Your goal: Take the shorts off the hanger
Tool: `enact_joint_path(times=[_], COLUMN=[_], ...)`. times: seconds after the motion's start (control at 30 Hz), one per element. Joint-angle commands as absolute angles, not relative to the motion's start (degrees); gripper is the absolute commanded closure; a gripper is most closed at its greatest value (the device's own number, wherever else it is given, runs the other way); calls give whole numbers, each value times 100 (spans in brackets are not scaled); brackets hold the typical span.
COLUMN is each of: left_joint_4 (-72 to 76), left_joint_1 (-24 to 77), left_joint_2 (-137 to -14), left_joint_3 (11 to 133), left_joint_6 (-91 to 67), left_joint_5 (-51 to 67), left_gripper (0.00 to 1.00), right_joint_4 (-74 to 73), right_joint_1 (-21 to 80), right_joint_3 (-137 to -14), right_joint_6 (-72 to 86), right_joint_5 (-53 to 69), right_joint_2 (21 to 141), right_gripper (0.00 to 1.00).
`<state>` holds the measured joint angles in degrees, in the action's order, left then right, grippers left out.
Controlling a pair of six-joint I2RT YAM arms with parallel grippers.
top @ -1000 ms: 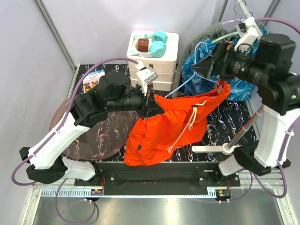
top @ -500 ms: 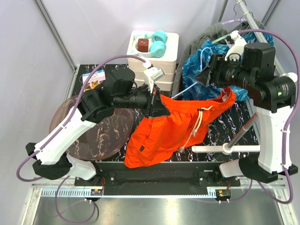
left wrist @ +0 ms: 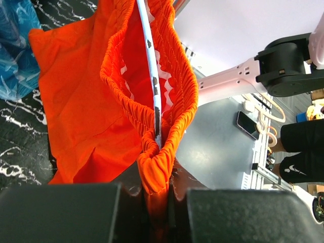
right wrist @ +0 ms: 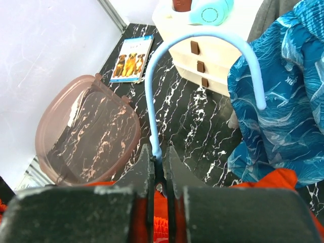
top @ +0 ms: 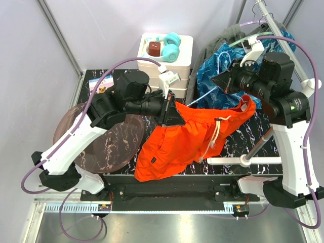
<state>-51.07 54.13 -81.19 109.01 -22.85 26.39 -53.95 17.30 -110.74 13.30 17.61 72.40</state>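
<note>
The bright orange shorts [top: 182, 136] hang over the middle of the table, still threaded on a light blue hanger [top: 203, 95]. My left gripper [top: 169, 109] is shut on the gathered waistband [left wrist: 156, 172], and the hanger's pale arm [left wrist: 152, 66] runs inside the waistband. My right gripper [right wrist: 159, 157] is shut on the hanger's neck just below its curved hook [right wrist: 152, 86]; in the top view it [top: 223, 83] sits above the shorts' right corner. Blue mottled shorts [top: 215, 68] and dark grey shorts [top: 228, 35] hang behind at the back right.
A white drawer unit [top: 174, 76] with teal headphones [top: 169, 45] stands at the back. A pink round tub [top: 106, 142] lies at the left, with a book [top: 101, 83] behind it. The rack's white base [top: 243, 160] and slanted pole [top: 263, 142] are at the right.
My right gripper has closed from wide open onto the hanger's neck, and the right arm has come down a little. The left arm has shifted slightly right with the waistband.
</note>
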Motion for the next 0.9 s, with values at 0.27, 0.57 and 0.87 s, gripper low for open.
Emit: enact_joint_path(times=[0.27, 0.57, 0.87], left_joint_4=[-4439, -3806, -3577], left_joint_1=[5221, 5168, 5098], left_joint_2=[-6918, -6320, -5960], left_joint_3=[10135, 8782, 8210], left_joint_6=[-2127, -2206, -2531], left_joint_5=[2101, 2064, 1848], left_gripper=[45, 43, 87], right_joint_4=[-4685, -4693, -4755], right_joint_1=[1784, 1784, 1793], right_joint_3=[-10942, -11048, -10925], right_joint_6=[1792, 2504, 2953], right_joint_5=[932, 765, 80], right_joint_2=[6592, 6293, 5995], right_gripper=[100, 100, 100])
